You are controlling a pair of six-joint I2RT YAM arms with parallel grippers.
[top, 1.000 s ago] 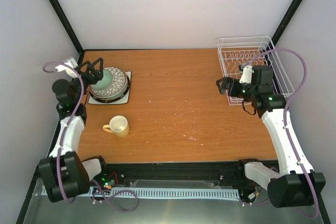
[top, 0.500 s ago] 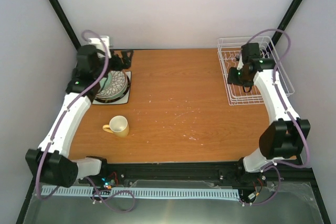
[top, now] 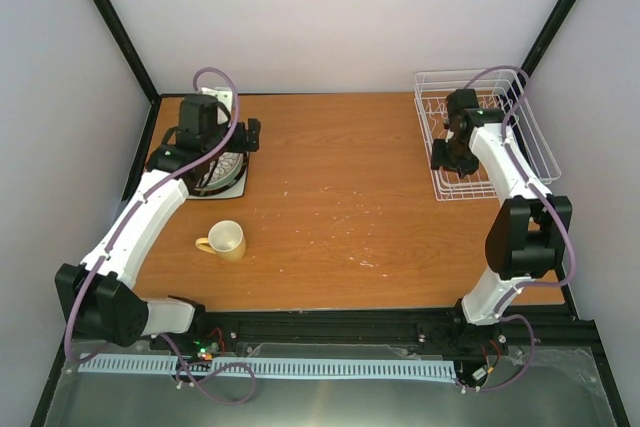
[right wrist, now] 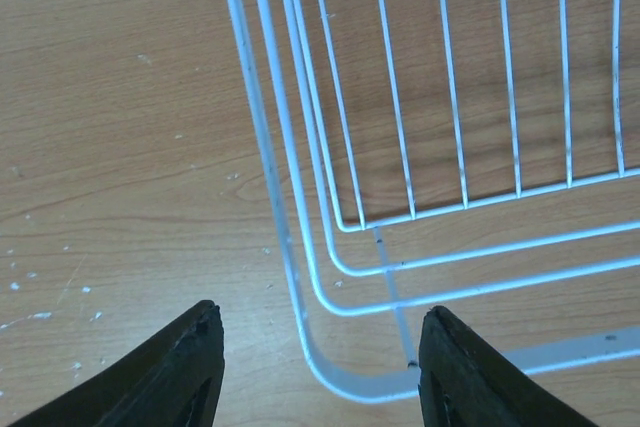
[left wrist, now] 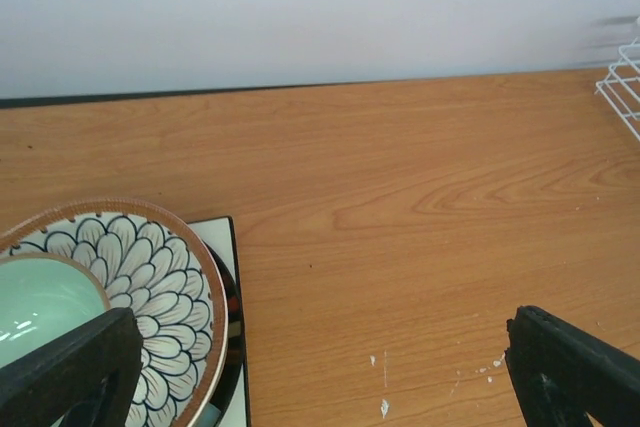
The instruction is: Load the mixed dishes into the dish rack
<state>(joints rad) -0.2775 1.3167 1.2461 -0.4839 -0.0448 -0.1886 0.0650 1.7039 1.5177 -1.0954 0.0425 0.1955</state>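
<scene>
The dish rack (top: pixel 430 97) sits open side up, long axis running away from my bases. My right gripper (right wrist: pixel 320 319) points down over its near-left corner, half spread, empty. My left gripper (left wrist: pixel 320 332) is wide, empty.

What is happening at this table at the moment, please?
Neither arm holds anything yet. The open left gripper hovers by the stacked pale mint-green bowl, petal-patterned round plate and white square plate. The open right gripper hangs over a corner of the white wire dish rack, which looks empty. The yellow mug stands alone on the wooden table.
</scene>
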